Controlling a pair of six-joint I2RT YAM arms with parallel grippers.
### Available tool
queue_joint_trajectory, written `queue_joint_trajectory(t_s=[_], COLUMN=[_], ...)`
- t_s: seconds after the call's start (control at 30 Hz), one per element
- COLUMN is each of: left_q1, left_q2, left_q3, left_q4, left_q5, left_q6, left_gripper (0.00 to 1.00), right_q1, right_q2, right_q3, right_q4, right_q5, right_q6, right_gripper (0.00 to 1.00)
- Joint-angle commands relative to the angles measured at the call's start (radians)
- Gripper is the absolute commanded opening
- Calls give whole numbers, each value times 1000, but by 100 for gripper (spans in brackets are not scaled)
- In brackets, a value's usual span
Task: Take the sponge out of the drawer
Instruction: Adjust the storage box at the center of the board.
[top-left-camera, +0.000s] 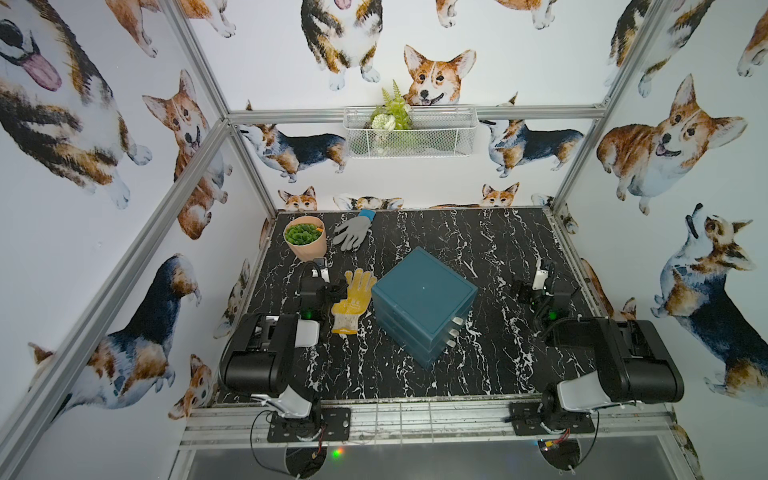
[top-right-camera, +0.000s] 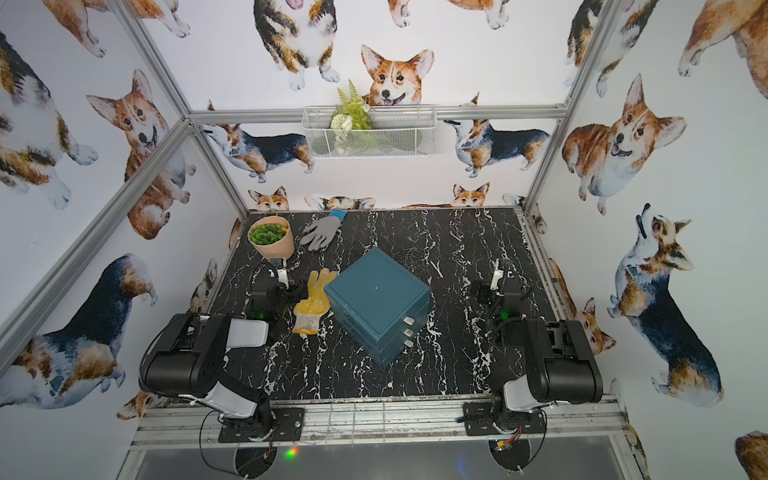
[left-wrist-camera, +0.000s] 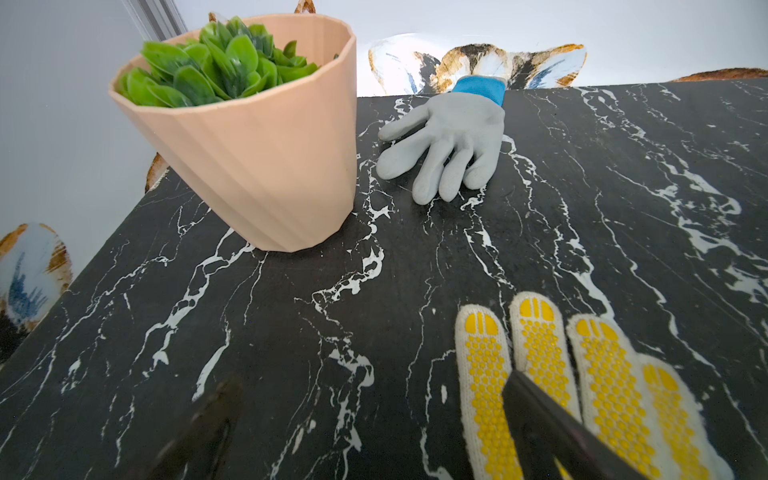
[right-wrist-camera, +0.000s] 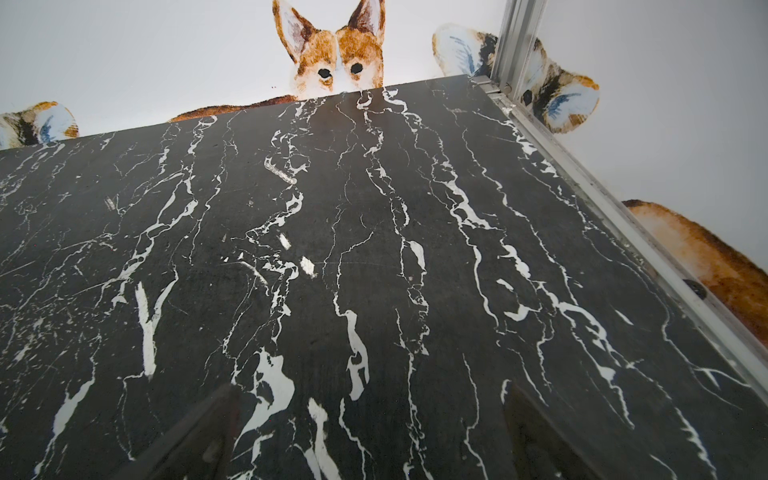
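Plainly shut, mid-frame: teal plastic three-drawer chest (top-left-camera: 424, 297), sponge unseen. With left gripper (left-wrist-camera: 370, 419) and right gripper (right-wrist-camera: 370, 428) jaws apart and empty, I may drag it whole when pulling.

Soft, even light fills the enclosure, leaving only faint shadows beside the drawer unit (top-left-camera: 424, 291). The marble tabletop (right-wrist-camera: 374, 249) carries a dull sheen. Both top views stretch the frame bars (top-left-camera: 166, 208) toward the edges. Up close, the left gripper (left-wrist-camera: 372, 380) and right gripper (right-wrist-camera: 372, 390) blur.

I'm running a lab robot cell, not a home: aluminium frame (top-left-camera: 291, 116), corgi-print backdrop walls (top-left-camera: 436, 75), marble-look tabletop (top-left-camera: 498, 249), arm bases (top-left-camera: 307, 424) bolted to a rail (top-left-camera: 415, 419).
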Motion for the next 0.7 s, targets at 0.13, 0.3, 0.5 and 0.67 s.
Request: queue_joint_trajectory(t_s=[0.13, 0.3, 0.5, 0.67], left_q1=[2, 2, 3, 3], left_q2=[-4, -3, -5, -3], left_q3=[-1, 0, 1, 0], left_q4=[32, 31, 30, 33], left_q5=[7, 7, 6, 7], left_q6=[11, 11, 11, 11], left_gripper=[100, 100, 100, 100], right_q1=[1, 1, 1, 1], right_q2=[2, 1, 3, -1], right_q3=[5, 5, 5, 4], right_q4=[41, 41, 41, 39], right_q5=[9, 9, 9, 3], right_q6=[-15, -15, -14, -14], right_gripper=[100, 100, 100, 100])
